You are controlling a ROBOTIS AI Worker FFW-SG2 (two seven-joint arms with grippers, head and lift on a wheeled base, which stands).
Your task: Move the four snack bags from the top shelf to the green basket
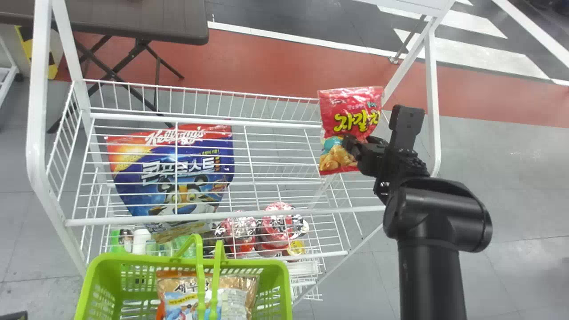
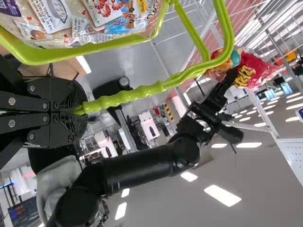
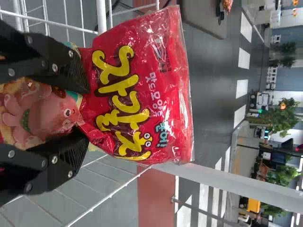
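Red snack bag [image 1: 349, 109] is pinched between jaws of the right gripper [image 1: 352, 146].

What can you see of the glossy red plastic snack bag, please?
The glossy red plastic snack bag is crinkled and looks closed, with yellow lettering, a pink octopus figure and pictured golden snacks. It's held roughly upright, its lower part pinched by the flat black fingers of the right hand. In the head view it overlaps the right end of the white wire rack.
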